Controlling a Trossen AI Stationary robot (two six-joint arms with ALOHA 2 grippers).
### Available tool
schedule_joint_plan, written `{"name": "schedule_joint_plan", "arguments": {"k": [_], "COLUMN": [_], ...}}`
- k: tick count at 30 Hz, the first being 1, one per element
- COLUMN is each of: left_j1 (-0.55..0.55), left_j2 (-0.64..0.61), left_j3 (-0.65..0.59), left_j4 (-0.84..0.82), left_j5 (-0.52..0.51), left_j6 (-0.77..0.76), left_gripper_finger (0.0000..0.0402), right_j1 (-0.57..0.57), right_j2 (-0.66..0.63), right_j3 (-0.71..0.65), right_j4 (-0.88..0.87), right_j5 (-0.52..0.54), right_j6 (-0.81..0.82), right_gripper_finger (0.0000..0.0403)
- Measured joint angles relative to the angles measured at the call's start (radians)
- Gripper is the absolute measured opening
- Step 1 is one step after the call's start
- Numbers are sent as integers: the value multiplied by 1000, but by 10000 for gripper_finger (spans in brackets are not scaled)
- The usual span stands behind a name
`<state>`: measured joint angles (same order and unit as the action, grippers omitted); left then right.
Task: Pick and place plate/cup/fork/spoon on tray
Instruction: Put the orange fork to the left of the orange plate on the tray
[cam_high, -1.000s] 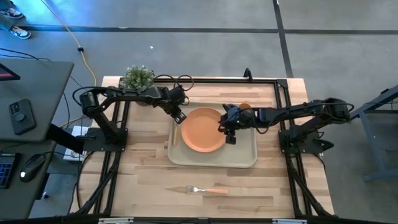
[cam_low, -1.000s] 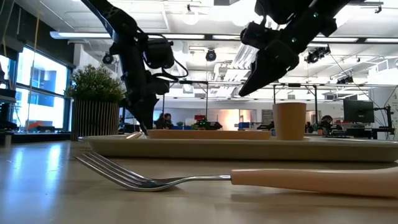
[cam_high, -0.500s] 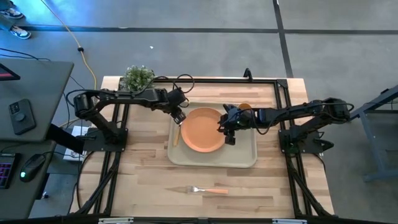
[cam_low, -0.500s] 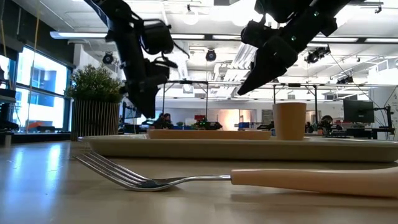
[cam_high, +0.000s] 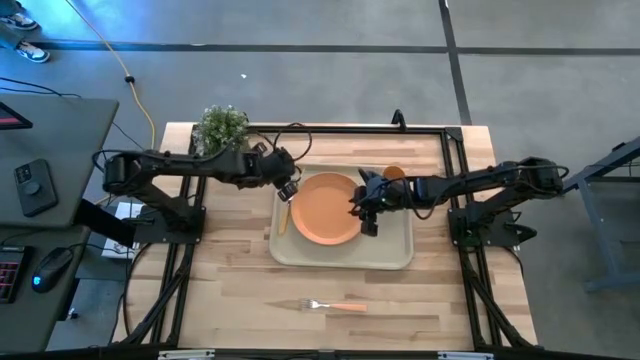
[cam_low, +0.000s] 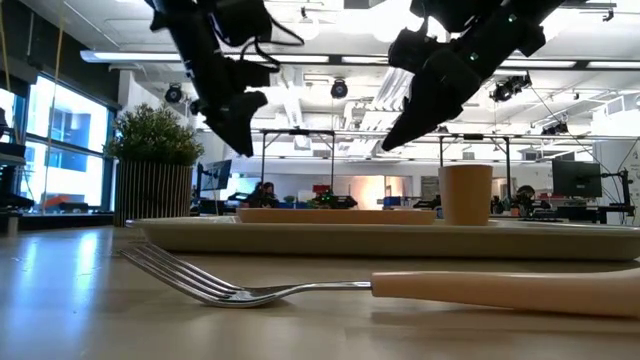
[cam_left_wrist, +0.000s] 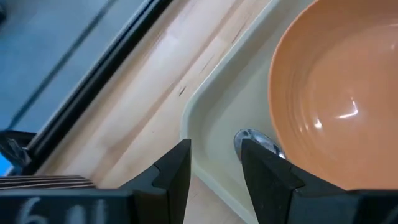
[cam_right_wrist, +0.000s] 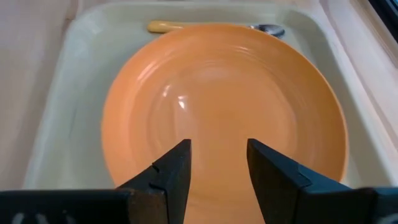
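A beige tray (cam_high: 400, 255) is sitting in the middle of a wooden table (cam_high: 220, 290), seen from above. An orange plate (cam_high: 325, 208) is lying flat inside the tray, toward its left half. A spoon (cam_high: 283, 216) is lying in the narrow strip of tray between the plate and the tray's left rim; the right wrist view is showing its tan handle and silver bowl (cam_right_wrist: 268, 29) right against the plate's far edge. A small orange cup (cam_high: 394, 173) is standing upright in the tray's back right corner. A fork (cam_high: 334, 306) is lying on the bare table in front of the tray, well apart from it, tines pointing left.

The left gripper (cam_high: 287, 188) is hovering above the tray's back left corner, raised clear of the tableware. Its fingers (cam_left_wrist: 171, 171) are standing apart and gripping nothing; through the gap between them the tray's corner is showing, with the spoon's bowl (cam_left_wrist: 256, 141) just beside one finger and tucked against the plate.

The right gripper (cam_high: 366, 222) is hanging over the right side of the plate, lifted off it. Its fingers (cam_right_wrist: 174, 168) are also parted and empty, with the plate's surface showing between them.

A potted plant (cam_high: 221, 125) is standing at the table's back left corner.
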<state>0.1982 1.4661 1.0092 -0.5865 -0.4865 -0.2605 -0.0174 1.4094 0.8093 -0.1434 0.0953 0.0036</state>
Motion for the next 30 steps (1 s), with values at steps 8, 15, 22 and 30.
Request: {"name": "schedule_joint_plan", "arguments": {"k": [8, 15, 22, 30], "left_j1": [-107, -180, -234, -289], "left_j2": [-21, -20, -20, -20], "left_j3": [0, -68, -136, -171], "left_j4": [1, 88, 100, 112], "left_j5": [-109, -132, -134, -135], "left_j6": [-23, -35, -119, -159], "left_gripper_finger": [131, 131, 131, 131], "right_j1": [60, 98, 96, 96], "right_j2": [37, 146, 195, 240], "right_j3": [-1, -1, -1, 0], "right_j4": [68, 112, 32, -55], "right_j5": [-1, 17, 104, 96], "right_j6": [-2, 28, 172, 228], "right_gripper_finger": [146, 146, 146, 146]}}
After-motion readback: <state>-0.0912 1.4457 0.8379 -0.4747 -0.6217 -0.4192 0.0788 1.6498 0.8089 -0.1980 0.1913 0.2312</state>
